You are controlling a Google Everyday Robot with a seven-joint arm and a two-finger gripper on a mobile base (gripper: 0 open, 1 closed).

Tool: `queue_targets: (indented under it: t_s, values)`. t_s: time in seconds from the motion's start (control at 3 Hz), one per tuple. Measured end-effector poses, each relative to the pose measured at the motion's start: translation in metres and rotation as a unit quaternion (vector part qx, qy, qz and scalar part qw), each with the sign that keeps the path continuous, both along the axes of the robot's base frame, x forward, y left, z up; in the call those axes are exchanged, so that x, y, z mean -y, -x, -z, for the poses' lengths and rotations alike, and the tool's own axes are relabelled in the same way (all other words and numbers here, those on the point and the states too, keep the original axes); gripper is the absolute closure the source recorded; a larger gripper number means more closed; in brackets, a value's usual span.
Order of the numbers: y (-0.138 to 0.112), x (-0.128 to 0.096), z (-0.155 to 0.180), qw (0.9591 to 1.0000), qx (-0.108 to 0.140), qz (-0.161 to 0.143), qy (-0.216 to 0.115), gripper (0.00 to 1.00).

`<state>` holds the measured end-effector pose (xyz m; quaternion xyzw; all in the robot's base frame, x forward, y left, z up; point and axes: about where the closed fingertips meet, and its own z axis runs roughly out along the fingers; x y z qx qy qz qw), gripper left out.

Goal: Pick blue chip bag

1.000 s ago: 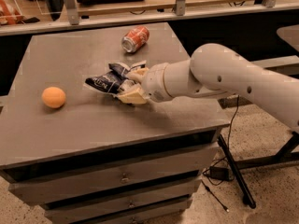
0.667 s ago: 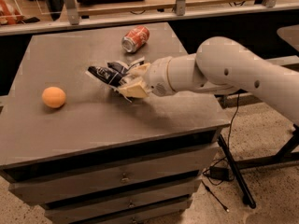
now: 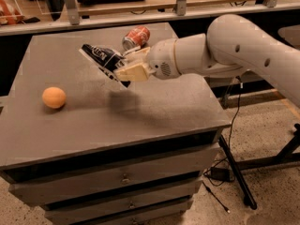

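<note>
The blue chip bag (image 3: 102,60) is a crumpled dark navy foil bag with white patches and lettering. My gripper (image 3: 127,64) is shut on its right end and holds it in the air above the grey cabinet top (image 3: 70,121), with its shadow on the surface below. The white arm reaches in from the right. The bag sticks out to the left of the cream fingers (image 3: 133,72).
A red-orange soda can (image 3: 136,36) lies on its side at the back of the cabinet top, just behind the gripper. An orange ball (image 3: 54,97) sits at the left. Drawers are below the front edge. A black stand and cables are on the floor at right.
The gripper has lifted the chip bag up off the cabinet top; the bag now hangs clear of the surface. The can and the ball have not moved.
</note>
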<state>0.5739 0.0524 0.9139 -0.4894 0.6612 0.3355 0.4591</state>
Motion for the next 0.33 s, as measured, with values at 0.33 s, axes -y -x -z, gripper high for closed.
queue_targets:
  t_s: [0.33]
  values:
    - [0.0027,-0.0021,-0.0021,1.0000,0.001,-0.006,0.001,1.00]
